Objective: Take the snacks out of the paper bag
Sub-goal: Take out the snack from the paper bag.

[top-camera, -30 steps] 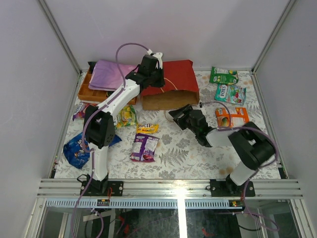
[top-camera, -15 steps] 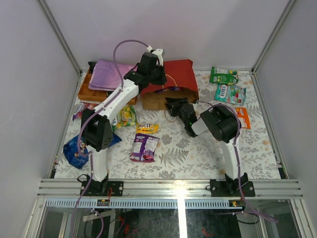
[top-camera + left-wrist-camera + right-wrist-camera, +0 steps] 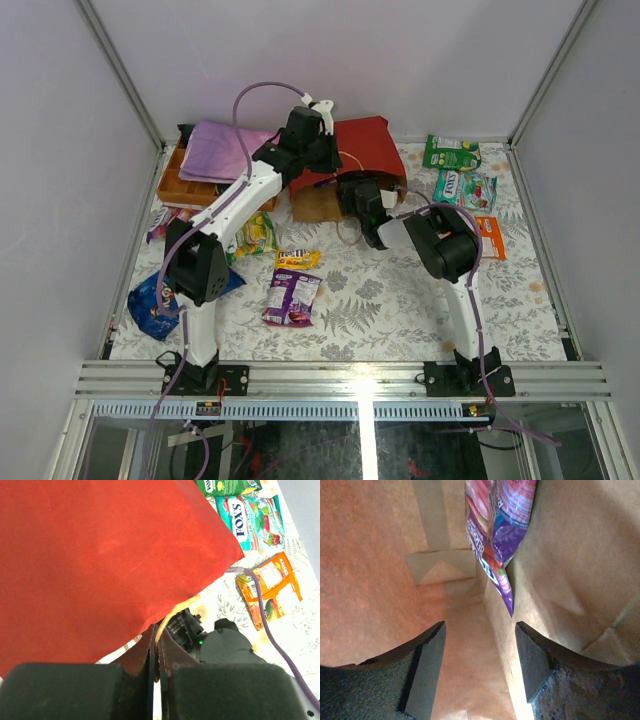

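Note:
The red paper bag [image 3: 362, 148] lies on its side at the back of the table, mouth towards me. My left gripper [image 3: 313, 163] is shut on the bag's cord handle [image 3: 172, 614] and holds the mouth up. The left wrist view shows the red outer side [image 3: 100, 555]. My right gripper [image 3: 352, 192] is open and reaches into the mouth. Its wrist view shows the brown kraft inside [image 3: 375, 570] and a purple snack packet [image 3: 495, 530] just ahead of the open gripper [image 3: 480, 645], not touched. More snacks lie outside: a purple packet [image 3: 292, 297], a blue Doritos bag [image 3: 153, 300].
An orange wooden tray [image 3: 176, 188] with a pink-purple cloth [image 3: 222, 150] stands at the back left. Green [image 3: 450, 152], Fox's [image 3: 465, 188] and orange [image 3: 490, 236] packs lie at the right. A small yellow pack [image 3: 297, 259] and a green-yellow one [image 3: 257, 232] lie in the middle.
My right gripper has moved from in front of the bag into its mouth. My left gripper has kept hold of the cord handle, with the mouth held a little higher.

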